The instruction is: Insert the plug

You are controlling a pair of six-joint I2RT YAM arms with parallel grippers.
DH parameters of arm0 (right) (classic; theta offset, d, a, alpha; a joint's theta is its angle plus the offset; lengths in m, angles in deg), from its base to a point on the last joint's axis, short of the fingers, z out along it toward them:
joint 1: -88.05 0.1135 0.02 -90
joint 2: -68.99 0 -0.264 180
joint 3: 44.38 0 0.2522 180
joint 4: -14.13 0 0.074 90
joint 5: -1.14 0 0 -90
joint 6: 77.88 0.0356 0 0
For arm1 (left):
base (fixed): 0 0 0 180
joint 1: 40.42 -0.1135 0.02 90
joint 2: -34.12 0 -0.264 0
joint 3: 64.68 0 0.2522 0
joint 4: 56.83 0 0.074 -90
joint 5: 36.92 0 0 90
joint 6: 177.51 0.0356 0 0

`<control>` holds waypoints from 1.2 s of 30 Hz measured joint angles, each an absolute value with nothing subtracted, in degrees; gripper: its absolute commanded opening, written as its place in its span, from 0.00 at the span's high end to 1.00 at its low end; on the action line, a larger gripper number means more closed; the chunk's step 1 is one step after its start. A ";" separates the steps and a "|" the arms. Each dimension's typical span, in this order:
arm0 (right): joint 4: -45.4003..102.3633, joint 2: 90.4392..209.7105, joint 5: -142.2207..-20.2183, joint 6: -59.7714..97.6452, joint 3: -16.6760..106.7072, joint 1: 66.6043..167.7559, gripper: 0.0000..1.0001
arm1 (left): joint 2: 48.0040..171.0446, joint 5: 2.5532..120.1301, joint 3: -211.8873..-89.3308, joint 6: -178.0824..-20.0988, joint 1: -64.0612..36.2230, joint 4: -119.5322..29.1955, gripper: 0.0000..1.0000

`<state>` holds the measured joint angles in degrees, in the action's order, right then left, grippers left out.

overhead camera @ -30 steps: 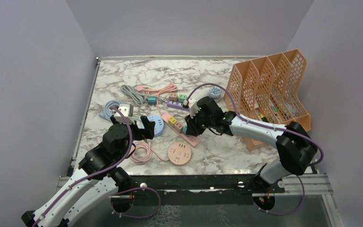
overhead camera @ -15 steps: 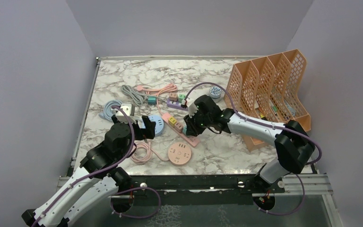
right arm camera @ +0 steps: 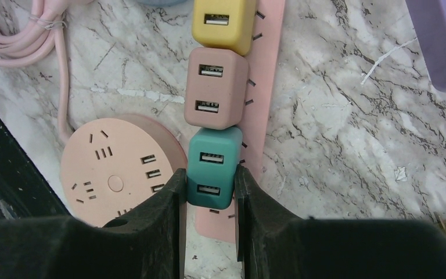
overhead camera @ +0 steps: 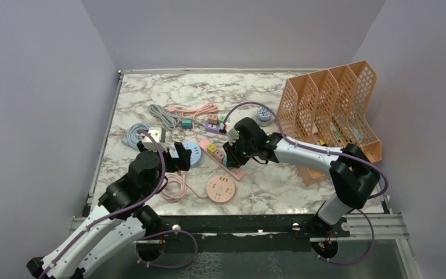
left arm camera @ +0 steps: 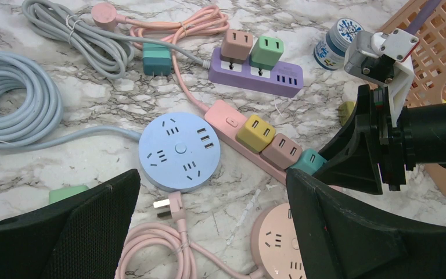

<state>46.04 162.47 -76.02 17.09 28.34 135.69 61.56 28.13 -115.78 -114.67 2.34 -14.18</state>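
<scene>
Teal plug (right arm camera: 211,174) pinched between right fingers (right arm camera: 166,210).

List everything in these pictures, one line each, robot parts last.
Long power strip: one, pink, table centre.
Yellow adapter, dusty pink adapter, teal adapter: one each, on it.
Short power strip: one, purple, farther back.
Pink adapter, green adapter: one each, on it.
Blue round hub: one, left of centre.
Pink round hub: one, near front edge.
Grey cable, pale blue cable, pink cable: one coil each, back left.
Second pink cable: one, near front.
Jar: one, blue-white, beside rack.
File rack: one, orange, right.
Table: one, marbled.
Left end effector: open, empty.
Right end effector: shut on the teal adapter.
</scene>
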 measured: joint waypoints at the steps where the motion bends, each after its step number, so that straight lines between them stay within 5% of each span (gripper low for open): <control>1: 45.95 162.47 -76.48 17.09 28.34 135.87 0.99 | 61.56 28.13 -115.78 -114.67 2.34 -14.18 0.01; 24: 46.37 165.33 -88.96 23.72 29.65 141.13 0.98 | 62.15 28.13 -115.78 -114.65 2.34 -14.16 0.01; 32: 46.80 163.06 -90.73 26.95 29.46 141.22 0.46 | 63.13 28.81 -115.98 -114.69 2.34 -14.20 0.01; 36: 47.66 160.63 -92.57 29.68 28.82 141.24 0.35 | 64.16 31.34 -116.61 -114.38 2.34 -14.29 0.01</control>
<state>47.66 160.63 -92.57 29.68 28.82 141.24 64.16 31.34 -116.61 -114.38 2.34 -14.29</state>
